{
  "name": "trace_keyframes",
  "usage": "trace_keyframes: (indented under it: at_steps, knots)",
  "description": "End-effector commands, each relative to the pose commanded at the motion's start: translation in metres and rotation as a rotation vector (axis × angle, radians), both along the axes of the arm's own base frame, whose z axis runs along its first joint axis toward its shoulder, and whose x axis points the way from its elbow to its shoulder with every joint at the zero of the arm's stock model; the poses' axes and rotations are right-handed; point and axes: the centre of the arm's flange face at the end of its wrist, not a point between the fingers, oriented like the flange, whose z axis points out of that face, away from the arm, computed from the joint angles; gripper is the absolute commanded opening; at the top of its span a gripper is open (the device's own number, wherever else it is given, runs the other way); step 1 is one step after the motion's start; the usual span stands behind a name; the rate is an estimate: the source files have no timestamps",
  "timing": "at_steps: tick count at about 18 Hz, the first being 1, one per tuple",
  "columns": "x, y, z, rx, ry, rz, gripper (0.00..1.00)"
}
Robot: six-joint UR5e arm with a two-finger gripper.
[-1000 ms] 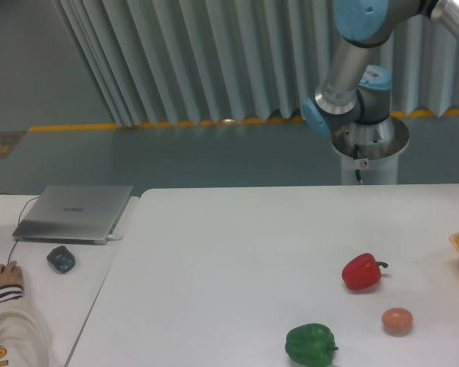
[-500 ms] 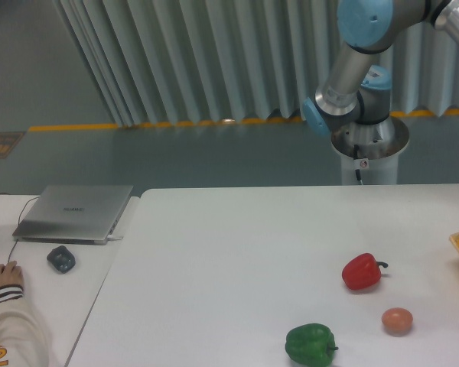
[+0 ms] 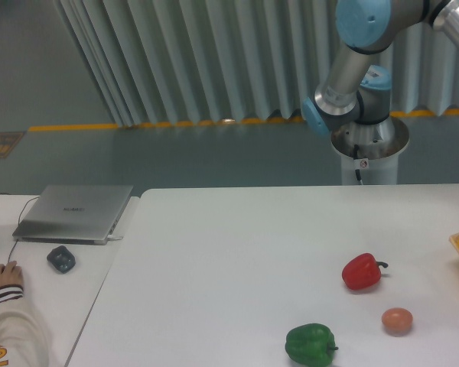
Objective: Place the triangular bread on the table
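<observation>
A hand (image 3: 3, 274) rests by a mouse (image 3: 60, 258) and laptop (image 3: 75, 212) on the desk, then the white table (image 3: 214, 267) bears a green pepper (image 3: 310, 345), red pepper (image 3: 362, 271) and ball (image 3: 397, 320), with the arm (image 3: 359, 53) above; neither gripper nor bread shows, so I cannot tell its grip.
</observation>
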Motion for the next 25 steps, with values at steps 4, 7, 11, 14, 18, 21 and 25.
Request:
trace_keyframes:
  at_steps: [4,7,11,14,18,21,25]
  knots:
    - [0.006,0.0,0.009,-0.004,-0.013,-0.003,0.33]
    - [0.007,-0.001,0.008,-0.006,-0.016,-0.003,0.28]
    - [0.011,-0.002,0.021,-0.012,-0.033,-0.003,0.26]
    - [0.017,-0.002,0.036,0.017,-0.053,-0.006,0.26]
    - [0.025,-0.003,0.059,0.036,-0.095,-0.003,0.26]
    - [0.035,0.0,0.073,0.079,-0.127,0.039,0.26]
    - [0.056,0.026,0.092,0.153,-0.159,0.166,0.26]
